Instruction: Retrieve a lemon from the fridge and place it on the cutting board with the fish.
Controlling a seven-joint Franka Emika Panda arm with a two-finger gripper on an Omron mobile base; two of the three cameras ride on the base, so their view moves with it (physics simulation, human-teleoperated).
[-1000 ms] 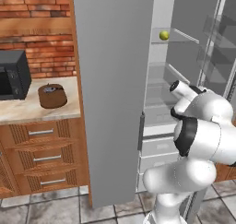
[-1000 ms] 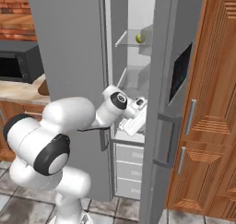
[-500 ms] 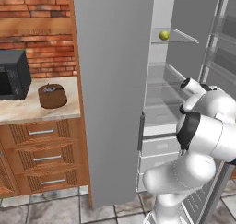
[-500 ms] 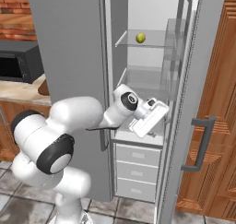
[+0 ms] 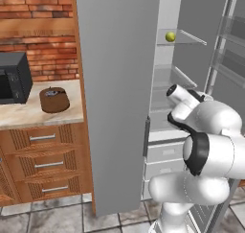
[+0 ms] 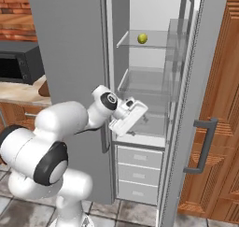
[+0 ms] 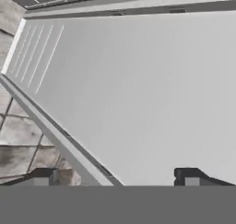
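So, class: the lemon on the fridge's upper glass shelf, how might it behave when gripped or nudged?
The lemon looks round, so a nudge would probably send it rolling across the smooth glass shelf. It is small, so likely light. The tool has its fingertips spread wide and may need a centred squeeze, or the lemon could slip out.

Brick wall point(image 5: 38, 45), wooden drawers point(image 5: 45, 165)

Both base views share the open fridge point(image 5: 119, 83).

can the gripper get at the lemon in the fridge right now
Probably yes. The fridge door stands wide open and the lemon sits alone on the top shelf. The gripper, open, hangs well below it and must rise.
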